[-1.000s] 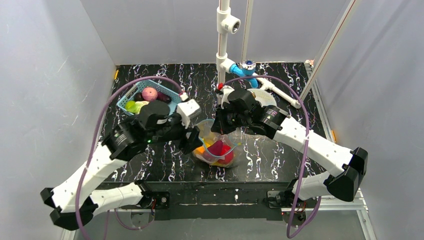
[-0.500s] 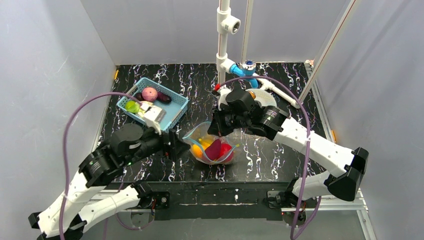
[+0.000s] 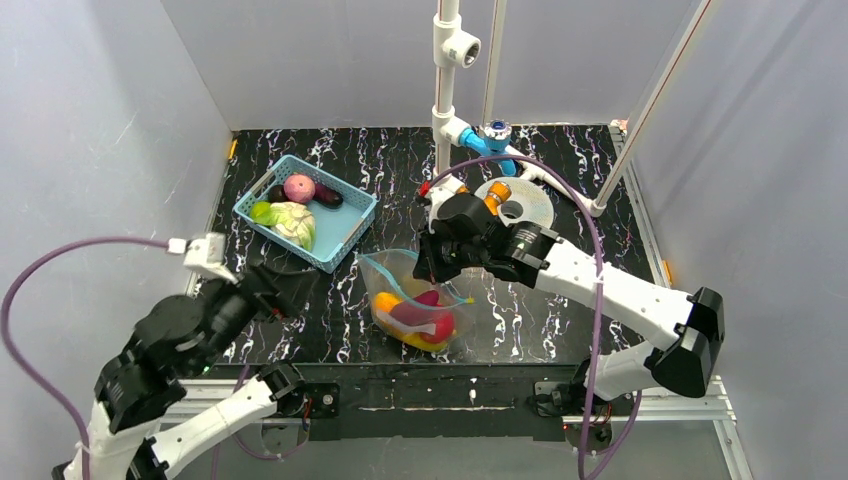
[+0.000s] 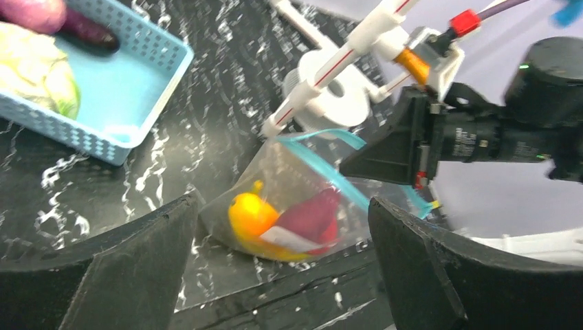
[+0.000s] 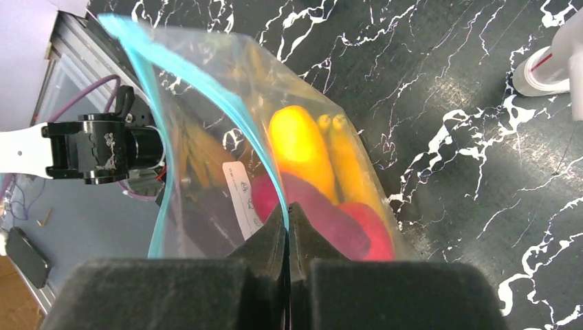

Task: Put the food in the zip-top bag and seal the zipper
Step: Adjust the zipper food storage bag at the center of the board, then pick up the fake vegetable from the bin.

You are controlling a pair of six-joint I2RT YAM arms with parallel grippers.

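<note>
Bare table (image 3: pixel 320 315) left of zip-top bag (image 3: pixel 415 305); right end effector (image 3: pixel 431 272) at its mouth; basket (image 3: pixel 340 222) behind-left.

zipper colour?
Teal-blue zipper; clearest in the right wrist view.

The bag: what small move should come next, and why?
Probably the left gripper, open and empty, should reach to the basket for the cabbage. The right gripper is shut on the zipper and holds the bag mouth open, so with the cabbage unpacked, sealing seems too early.

One zip-top bag (image 3: pixel 395 272), one blue basket (image 3: pixel 342 222), five foods (image 3: pixel 299 187) in the basket, seemingly three bagged.
</note>
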